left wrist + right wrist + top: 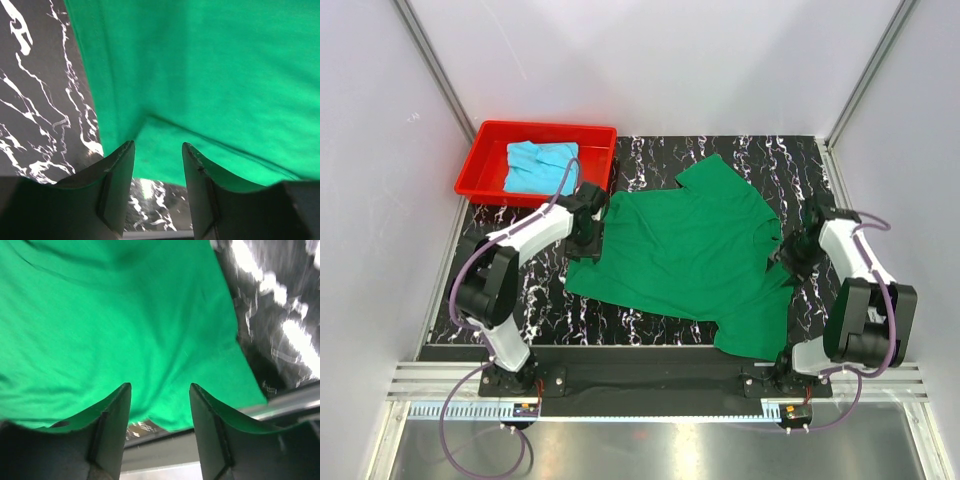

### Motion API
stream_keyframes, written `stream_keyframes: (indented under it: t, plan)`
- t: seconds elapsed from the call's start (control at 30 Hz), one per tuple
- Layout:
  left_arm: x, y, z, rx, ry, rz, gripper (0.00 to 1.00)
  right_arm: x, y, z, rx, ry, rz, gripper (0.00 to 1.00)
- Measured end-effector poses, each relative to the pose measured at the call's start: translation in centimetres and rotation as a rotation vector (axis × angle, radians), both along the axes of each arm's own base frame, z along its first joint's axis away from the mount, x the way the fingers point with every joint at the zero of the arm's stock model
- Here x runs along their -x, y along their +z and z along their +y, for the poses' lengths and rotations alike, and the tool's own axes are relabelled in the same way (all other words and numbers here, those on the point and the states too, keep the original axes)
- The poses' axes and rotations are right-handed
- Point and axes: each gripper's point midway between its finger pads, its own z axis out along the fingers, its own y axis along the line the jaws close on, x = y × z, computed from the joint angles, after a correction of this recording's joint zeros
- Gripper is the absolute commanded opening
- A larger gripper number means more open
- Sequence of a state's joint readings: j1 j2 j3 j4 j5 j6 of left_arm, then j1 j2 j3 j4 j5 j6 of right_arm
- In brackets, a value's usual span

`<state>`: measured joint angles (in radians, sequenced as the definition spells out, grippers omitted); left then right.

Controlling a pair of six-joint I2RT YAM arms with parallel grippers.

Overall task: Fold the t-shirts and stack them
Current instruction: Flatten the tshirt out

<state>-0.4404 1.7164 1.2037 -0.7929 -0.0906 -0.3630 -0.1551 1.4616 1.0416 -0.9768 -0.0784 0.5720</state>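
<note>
A dark green t-shirt (690, 250) lies spread out on the black marbled table, one sleeve pointing to the back. A light cyan-blue t-shirt (538, 165) sits folded in the red tray. My left gripper (588, 235) is at the green shirt's left edge. In the left wrist view its jaws (158, 145) stand apart over the hem of the green cloth (210, 75), with table showing between them. My right gripper (790, 250) is at the shirt's right edge. It is open too (160, 386), with the edge of the cloth (115, 315) just past its fingertips.
The red tray (548, 126) stands at the back left corner of the table (540, 300). White walls close in the left, back and right sides. A metal rail (650, 378) runs along the near edge by the arm bases.
</note>
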Motion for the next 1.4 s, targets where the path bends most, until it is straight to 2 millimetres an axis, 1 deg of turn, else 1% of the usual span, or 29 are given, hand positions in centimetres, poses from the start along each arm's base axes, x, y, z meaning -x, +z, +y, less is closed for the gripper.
stream_keyframes:
  t: [0.1,0.13,0.2,0.37,0.53,0.83,0.93,1.07,1.17,1.23,1.4]
  plan:
    - [-0.1,-1.4,0.8,-0.056,-0.005,0.026,0.47,2.4,-1.0,0.7,-0.029,-0.012,0.056,0.57]
    - [0.0,-1.8,0.9,-0.066,-0.005,0.033,0.47,2.9,-1.2,0.8,-0.032,-0.015,0.071,0.57]
    - [0.0,-2.4,1.2,-0.085,-0.006,0.047,0.45,3.3,-1.4,0.9,-0.034,-0.017,0.085,0.57]
    - [-0.3,-2.6,1.2,-0.089,-0.004,0.036,0.41,3.3,-1.5,1.0,-0.038,-0.018,0.086,0.53]
    - [-0.6,-2.6,1.0,-0.082,-0.001,0.023,0.37,3.4,-1.7,1.1,-0.042,-0.02,0.087,0.53]
    - [0.0,-3.1,0.7,-0.079,0.001,0.039,0.37,3.1,-1.7,1.2,-0.054,-0.018,0.076,0.53]
    - [0.1,-3.3,0.7,-0.08,0.003,0.046,0.34,3.0,-1.7,1.2,-0.054,-0.018,0.071,0.52]
    - [0.2,-3.6,0.6,-0.078,0.004,0.055,0.26,2.9,-1.8,1.2,-0.054,-0.018,0.07,0.53]
    - [0.2,-3.7,0.5,-0.073,0.007,0.053,0.13,2.7,-2.1,1.2,-0.055,-0.018,0.072,0.53]
    - [0.2,-3.8,0.5,-0.074,0.008,0.052,0.0,2.7,-2.2,1.2,-0.055,-0.018,0.076,0.53]
    - [0.2,-3.7,0.7,-0.085,0.011,0.043,0.0,2.8,-2.5,1.2,-0.057,-0.017,0.091,0.53]
